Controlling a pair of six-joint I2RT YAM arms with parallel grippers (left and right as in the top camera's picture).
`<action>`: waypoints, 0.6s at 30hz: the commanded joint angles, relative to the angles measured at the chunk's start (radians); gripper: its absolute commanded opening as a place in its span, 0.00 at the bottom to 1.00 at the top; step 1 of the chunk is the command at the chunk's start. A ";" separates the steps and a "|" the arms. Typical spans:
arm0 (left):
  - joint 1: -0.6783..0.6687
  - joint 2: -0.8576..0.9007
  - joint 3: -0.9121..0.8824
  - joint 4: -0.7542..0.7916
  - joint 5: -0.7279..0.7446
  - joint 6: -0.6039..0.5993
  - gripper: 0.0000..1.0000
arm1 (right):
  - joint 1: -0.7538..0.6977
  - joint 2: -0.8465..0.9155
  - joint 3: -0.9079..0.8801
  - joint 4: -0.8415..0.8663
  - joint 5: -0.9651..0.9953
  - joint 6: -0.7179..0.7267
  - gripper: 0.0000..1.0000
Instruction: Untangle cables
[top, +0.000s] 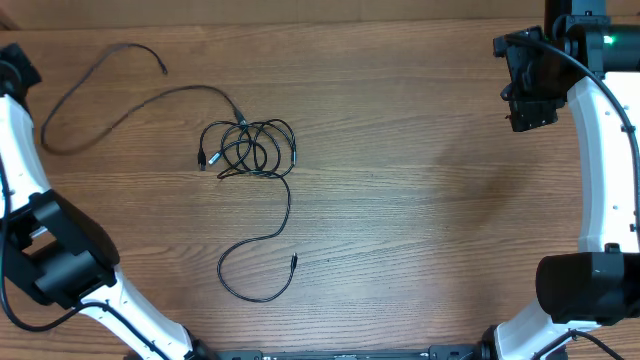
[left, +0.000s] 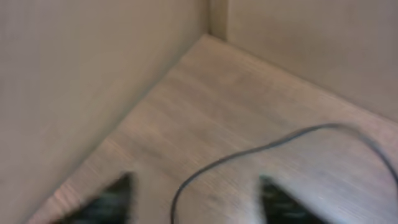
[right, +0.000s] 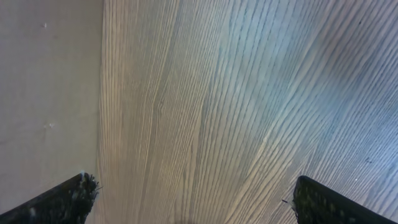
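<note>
1. the left pincer (left: 196, 182) has its two dark fingers (left: 118, 198) apart at a middling gap. the wrist view is blurred, but nothing is clamped between them.
2. a thin black loose strand (left: 283, 142) runs in from the right across the counter (left: 236, 93). it bends down and passes well below those fingers, and it touches neither finger.
3. beyond that pincer the counter meets two plain beige walls (left: 74, 74) in a corner.
4. the right pincer (right: 194, 182) is spread as wide as it goes, with a finger at each lower corner of its wrist view. it holds nothing and touches nothing, and only bare wood grain lies under it, with a pale wall at the left.
5. from overhead the right pincer sits at the far right corner, well apart from the cables (top: 250, 148).
6. the cables lie mostly as a tangled bundle of overlapping loops left of the counter's middle, with small plug ends showing at its left and right edges.
7. the loose strand leaves the top of the bundle and sweeps in a wide arc toward the far left corner, ending in a small plug.
8. another strand, the trailing strand (top: 285, 215), drops from the bundle toward the near edge, curls into an open loop and ends in a plug.
</note>
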 joint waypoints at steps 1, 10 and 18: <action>0.000 0.008 0.008 -0.050 0.000 -0.039 0.93 | -0.001 -0.030 0.002 0.002 0.014 -0.002 1.00; -0.026 0.019 -0.032 -0.169 0.271 -0.220 0.99 | -0.001 -0.030 0.002 0.002 0.014 -0.002 1.00; -0.109 0.108 -0.118 -0.203 0.240 -0.154 1.00 | -0.001 -0.030 0.002 0.002 0.014 -0.002 1.00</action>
